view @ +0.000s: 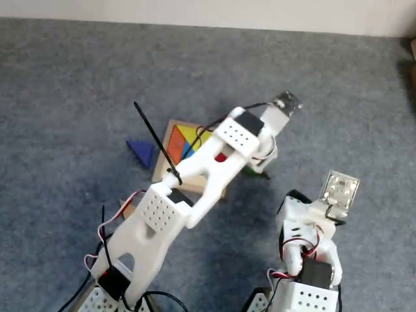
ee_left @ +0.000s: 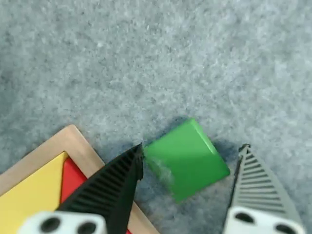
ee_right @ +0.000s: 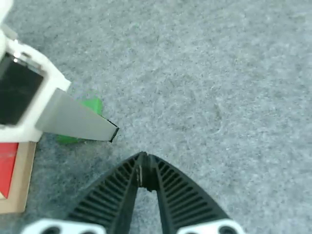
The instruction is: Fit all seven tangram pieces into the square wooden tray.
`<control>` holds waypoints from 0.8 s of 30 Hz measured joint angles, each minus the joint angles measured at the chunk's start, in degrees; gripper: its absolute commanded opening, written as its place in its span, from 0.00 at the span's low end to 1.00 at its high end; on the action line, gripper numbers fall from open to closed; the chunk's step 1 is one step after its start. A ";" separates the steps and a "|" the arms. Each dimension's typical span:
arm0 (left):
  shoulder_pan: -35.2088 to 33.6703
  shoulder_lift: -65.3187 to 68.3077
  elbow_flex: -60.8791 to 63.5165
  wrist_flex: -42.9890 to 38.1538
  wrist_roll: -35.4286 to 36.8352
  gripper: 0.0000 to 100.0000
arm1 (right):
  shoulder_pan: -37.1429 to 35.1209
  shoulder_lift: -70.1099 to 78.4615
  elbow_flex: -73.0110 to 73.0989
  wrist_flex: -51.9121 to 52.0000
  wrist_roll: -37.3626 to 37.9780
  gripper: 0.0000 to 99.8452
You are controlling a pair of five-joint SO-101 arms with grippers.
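The green piece [ee_left: 187,158] lies just beside the tray [ee_left: 73,134], between the jaws of the left gripper [ee_left: 191,147], wide open and empty; closing off-centre could spin it or snag the tray's rim. The right gripper [ee_right: 145,158], pinched closed on nothing, sits well apart from the tray

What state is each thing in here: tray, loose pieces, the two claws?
Tray: partly filled.
Green piece: outside the tray, on the carpet.
Blue triangle: outside the tray, on the carpet.
Left gripper: open, straddling the green piece.
Right gripper: shut, empty.
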 measured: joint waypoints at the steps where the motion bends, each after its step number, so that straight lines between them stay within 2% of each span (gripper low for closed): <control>1: -0.09 0.62 -0.35 0.00 0.00 0.29 | 0.00 0.00 0.00 0.00 0.00 0.00; 7: 0.00 4.13 -5.19 2.20 0.00 0.22 | 0.00 0.00 0.00 0.00 0.00 0.00; 14: 0.44 8.62 -13.80 10.37 -2.90 0.11 | 0.00 0.00 0.00 0.00 0.00 0.00; 24: 0.44 9.85 -27.96 23.91 -3.08 0.10 | 0.00 0.00 0.00 0.00 0.00 0.00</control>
